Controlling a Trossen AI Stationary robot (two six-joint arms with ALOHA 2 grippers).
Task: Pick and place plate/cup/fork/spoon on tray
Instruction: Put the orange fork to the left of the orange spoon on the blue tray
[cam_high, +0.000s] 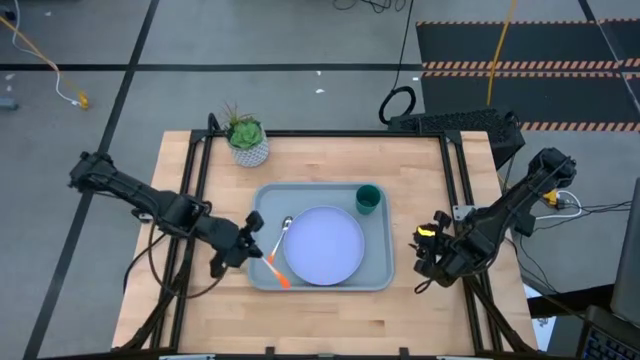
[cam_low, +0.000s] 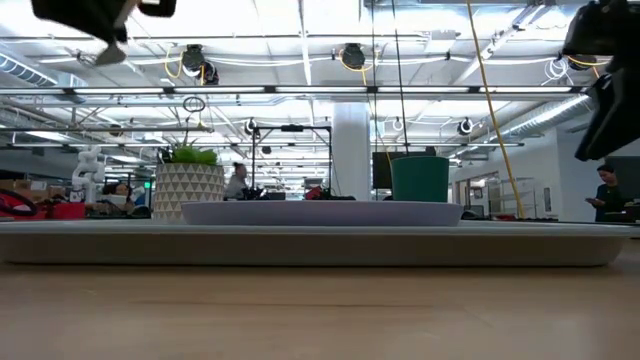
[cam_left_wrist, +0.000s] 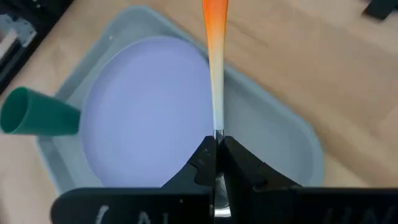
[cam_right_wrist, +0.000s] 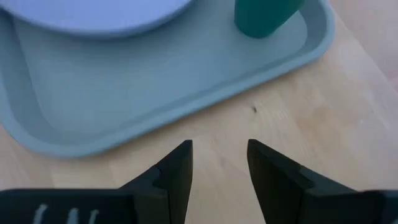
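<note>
The grey-blue tray (cam_high: 378, 262) lies mid-table. On it rest the lavender plate (cam_high: 325, 245) and the green cup (cam_high: 367, 198), which stands upright in the tray's far right corner. The spoon (cam_high: 286, 226) lies on the tray by the plate's left edge. My left gripper (cam_high: 256, 250) hovers over the tray's left side, shut on the fork (cam_high: 281, 278). The fork's orange handle (cam_left_wrist: 215, 25) reaches toward the tray's near rim. My right gripper (cam_right_wrist: 219, 155) stands open over bare wood just right of the tray (cam_right_wrist: 155, 112), with nothing between its fingers. My left gripper pinches the fork's metal neck (cam_left_wrist: 217, 127) between its two fingers (cam_left_wrist: 200, 163). The tine end is hidden between them. The fingers slant down from the table's left. The fork runs on along their line, handle outward, lifted clear above the tray.
A white pot with a green plant (cam_high: 247, 140) stands on the table beyond the tray's far left corner. Bare wood lies along the near edge (cam_high: 320, 325) and to the tray's right. Black frame rails (cam_high: 455, 180) run along both table sides.
</note>
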